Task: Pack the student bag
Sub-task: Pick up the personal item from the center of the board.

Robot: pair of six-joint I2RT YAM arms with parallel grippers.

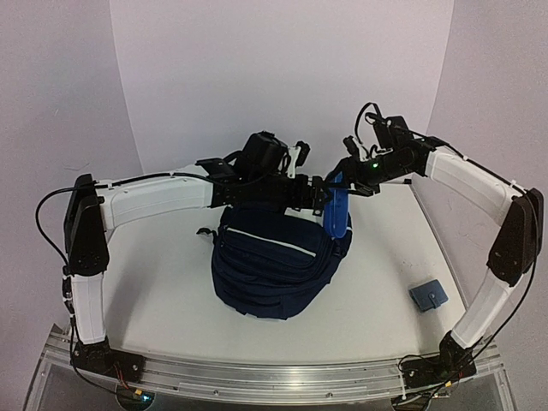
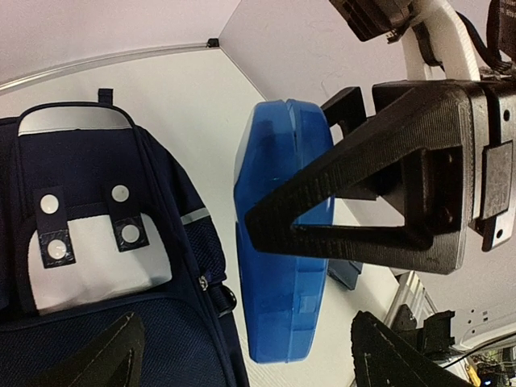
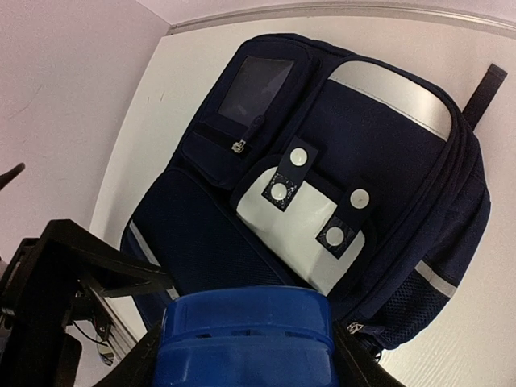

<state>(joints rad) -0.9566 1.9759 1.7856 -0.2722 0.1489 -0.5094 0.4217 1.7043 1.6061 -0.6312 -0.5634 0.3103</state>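
Top external view: the student bag (image 1: 270, 261) lies flat in the middle of the desk (image 1: 163, 282), front face up, with the two arms reaching in over its far edge. At about one o'clock from the bag, above its far right corner, a blue case (image 1: 336, 214) is held upright in the air. The right fingers (image 2: 339, 165) are clamped on its two broad faces. The left fingers (image 2: 105, 355) are spread wide and hold nothing. From the left wrist the case shows beyond their tips, apart from both. The bag's white patch (image 3: 302, 230) with its round dots faces up. A small blue pouch (image 1: 427, 296) lies at four o'clock, well apart from the bag.
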